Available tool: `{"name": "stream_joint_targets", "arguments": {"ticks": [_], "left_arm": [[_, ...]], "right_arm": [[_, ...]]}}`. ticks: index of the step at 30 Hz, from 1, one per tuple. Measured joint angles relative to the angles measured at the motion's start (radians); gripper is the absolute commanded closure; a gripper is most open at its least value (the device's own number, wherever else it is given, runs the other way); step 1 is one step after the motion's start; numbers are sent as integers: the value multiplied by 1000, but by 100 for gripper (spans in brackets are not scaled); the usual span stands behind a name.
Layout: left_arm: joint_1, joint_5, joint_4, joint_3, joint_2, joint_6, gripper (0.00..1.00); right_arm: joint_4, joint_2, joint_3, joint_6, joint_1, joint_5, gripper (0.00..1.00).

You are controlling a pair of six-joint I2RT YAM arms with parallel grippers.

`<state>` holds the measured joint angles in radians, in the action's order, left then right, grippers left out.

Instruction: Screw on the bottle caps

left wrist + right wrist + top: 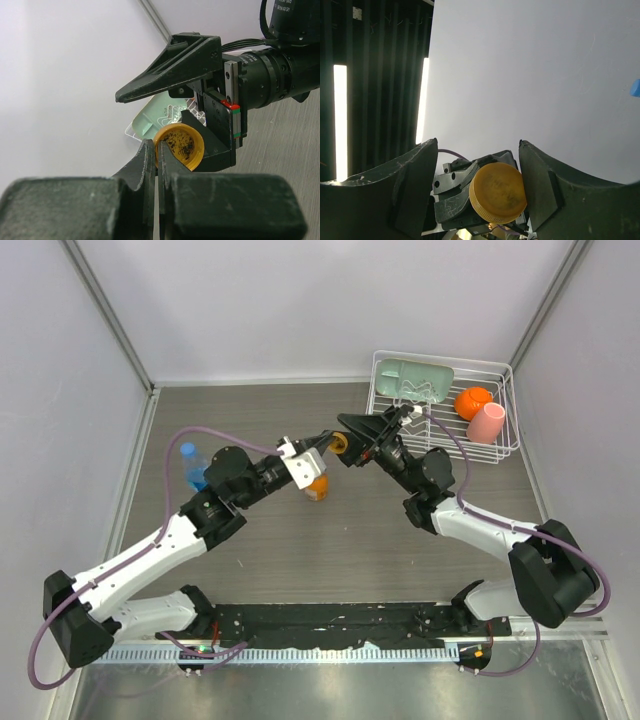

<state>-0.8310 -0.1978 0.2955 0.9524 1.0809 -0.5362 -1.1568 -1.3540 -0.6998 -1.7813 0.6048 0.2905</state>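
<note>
left gripper (156,146) pinches orange cap (179,146) by its thin rim, up in the air. right gripper (477,150) wide around it, not clamped yet. weak rim hold: cap could slip & drop at handover, missing orange bottle (316,487).

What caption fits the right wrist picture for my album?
Orange cap, pinched by the left gripper, sits between the right gripper's open fingers.

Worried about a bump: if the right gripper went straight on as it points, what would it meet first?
Likely the orange cap, between the open fingers of the right gripper and pinched by the left gripper; depth is unclear.
</note>
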Motion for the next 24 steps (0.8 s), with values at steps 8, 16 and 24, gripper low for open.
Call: {"name": "stream_joint_targets", "arguments": {"ticks": [8, 16, 24], "left_arm": [[0, -4, 3, 0, -12, -12, 100], [0, -6, 1, 7, -14, -10, 100], [0, -3, 29, 32, -18, 4, 100]], "right_arm": [[22, 10, -17, 16, 4, 11, 28], [24, 14, -18, 22, 5, 19, 28], [-10, -9, -18, 5, 15, 46, 28]]}}
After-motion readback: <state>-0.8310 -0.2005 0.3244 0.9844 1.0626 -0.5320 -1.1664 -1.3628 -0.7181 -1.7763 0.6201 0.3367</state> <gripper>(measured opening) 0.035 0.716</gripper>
